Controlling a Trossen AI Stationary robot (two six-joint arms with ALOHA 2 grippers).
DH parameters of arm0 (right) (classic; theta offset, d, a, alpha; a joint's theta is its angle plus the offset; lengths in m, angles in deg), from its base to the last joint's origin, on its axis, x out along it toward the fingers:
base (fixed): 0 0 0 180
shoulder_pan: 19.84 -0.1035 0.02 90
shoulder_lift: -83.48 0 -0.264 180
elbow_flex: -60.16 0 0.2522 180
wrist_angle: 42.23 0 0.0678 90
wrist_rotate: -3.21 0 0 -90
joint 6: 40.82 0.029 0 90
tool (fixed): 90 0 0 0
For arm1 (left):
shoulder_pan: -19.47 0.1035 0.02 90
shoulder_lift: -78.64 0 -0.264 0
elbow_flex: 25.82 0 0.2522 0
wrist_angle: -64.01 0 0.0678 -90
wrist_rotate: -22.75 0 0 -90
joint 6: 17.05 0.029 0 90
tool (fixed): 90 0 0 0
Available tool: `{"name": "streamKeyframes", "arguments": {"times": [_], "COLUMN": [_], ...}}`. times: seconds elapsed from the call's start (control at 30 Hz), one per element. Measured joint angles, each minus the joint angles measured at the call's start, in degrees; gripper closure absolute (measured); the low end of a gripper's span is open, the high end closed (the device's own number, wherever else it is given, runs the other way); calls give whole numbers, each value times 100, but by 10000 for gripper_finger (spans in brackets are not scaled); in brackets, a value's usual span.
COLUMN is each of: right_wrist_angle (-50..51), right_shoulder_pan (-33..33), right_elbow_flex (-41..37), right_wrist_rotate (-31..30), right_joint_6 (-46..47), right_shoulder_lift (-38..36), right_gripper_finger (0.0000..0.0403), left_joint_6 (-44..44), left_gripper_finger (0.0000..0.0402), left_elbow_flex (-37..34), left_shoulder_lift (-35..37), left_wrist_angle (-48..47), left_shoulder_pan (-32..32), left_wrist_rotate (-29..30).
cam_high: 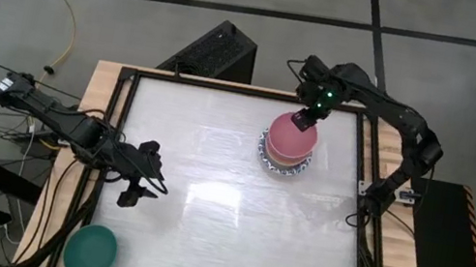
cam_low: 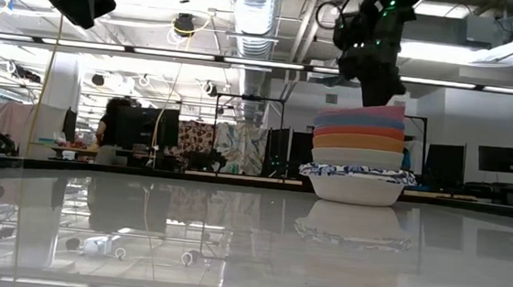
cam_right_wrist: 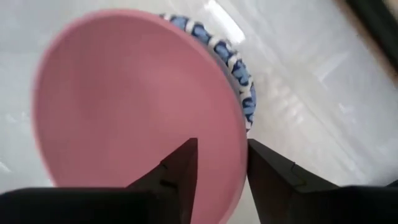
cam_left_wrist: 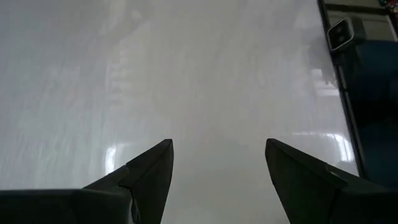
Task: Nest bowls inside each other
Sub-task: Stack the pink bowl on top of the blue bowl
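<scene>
- Bowls: nested stack (cam_high: pixel 288 150) toward far right of white glossy tabletop (cam_high: pixel 224 210), standing upright.
- Stack order in low view, bottom up: white bowl with blue patterned rim (cam_low: pixel 357 181), cream bowl (cam_low: pixel 357 157), orange bowl (cam_low: pixel 358 142), red bowl (cam_low: pixel 359 130), blue bowl (cam_low: pixel 360 120), pink round bowl (cam_low: pixel 374 110) on top.
- Pink bowl tilted slightly, not fully level in the stack.
- Right gripper (cam_high: pixel 304 120) just above far rim of pink bowl; fingers (cam_right_wrist: pixel 177 174) parted a little, straddling the rim, one inside, one outside; not visibly clamping it.
- Plain green round bowl (cam_high: pixel 90 250) alone at near left corner, on white tabletop inside the black table frame (cam_high: pixel 116 132), well apart from stack.
- Left gripper (cam_high: pixel 137 191) over left side of tabletop, jaws wide apart, nothing between them.
- Person (cam_low: pixel 111 132) visible far behind table in low view.
</scene>
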Motion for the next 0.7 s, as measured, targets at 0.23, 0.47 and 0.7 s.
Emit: {"name": "streamKeyframes", "arguments": {"times": [0.23,0.47,0.7], "right_wrist_angle": [-191,-867,-1109], "right_shoulder_pan": [-80,-152,-151], "right_elbow_flex": [-27,-516,-778], "right_wrist_rotate": [-9,-55,-502], "right_joint_6": [8,-57,-244], "right_shoulder_lift": [-467,-394,-373], "right_gripper_finger": [259,266,271], "left_joint_6": [-13,-255,-404], "left_gripper_finger": [159,159,159], "left_elbow_flex": [0,0,0], "left_shoulder_lift": [-1,-1,-2], "left_wrist_angle": [-83,-76,-83], "left_shoulder_pan": [-88,-248,-455], "left_wrist_rotate": [4,30,65]}}
